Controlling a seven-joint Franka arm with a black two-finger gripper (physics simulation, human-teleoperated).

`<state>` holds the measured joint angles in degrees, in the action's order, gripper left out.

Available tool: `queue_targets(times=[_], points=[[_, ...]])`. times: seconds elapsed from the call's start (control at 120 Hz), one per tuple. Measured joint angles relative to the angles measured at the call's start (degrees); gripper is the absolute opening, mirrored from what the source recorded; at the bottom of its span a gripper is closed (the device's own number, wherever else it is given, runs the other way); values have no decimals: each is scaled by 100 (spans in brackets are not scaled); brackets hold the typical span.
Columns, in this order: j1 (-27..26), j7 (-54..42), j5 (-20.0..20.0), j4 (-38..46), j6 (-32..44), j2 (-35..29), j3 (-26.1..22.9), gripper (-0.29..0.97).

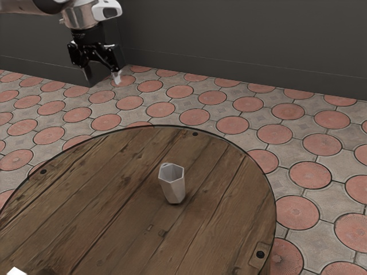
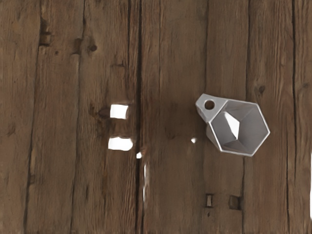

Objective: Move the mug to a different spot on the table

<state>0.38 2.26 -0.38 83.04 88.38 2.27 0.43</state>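
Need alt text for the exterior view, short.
A white hexagonal mug stands upright near the middle of a round wooden table. The gripper hangs high at the exterior view's upper left, fingers open and empty, well clear of the mug.

Mug is plain off-white, with greyish shading inside. The surface is dark brown weathered planks with streaky grain, knots and near-black gaps. Floor is terracotta-red discs set in pale grey pavers, wall is dark charcoal, and the gripper is black with pale tips.

White arm, grey wrist ring; blk end effector.
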Motion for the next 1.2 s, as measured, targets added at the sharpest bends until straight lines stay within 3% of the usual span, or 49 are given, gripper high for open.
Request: queue_targets(times=[0.233, 0.367, 0.667, 0.975, 1.2], points=[[40, 129, 0, -30, -101, 15, -2, 68], [-39, 830, 36, -61, -93, 50, 33, 68], [-30, 2539, 73, 993, 1446, 762, -9, 68], [-69, 3925, -424, 1861, 3004, 1297, -167, 68], [-33, 5087, -531, 1945, 3535, 1687, -253, 68]])
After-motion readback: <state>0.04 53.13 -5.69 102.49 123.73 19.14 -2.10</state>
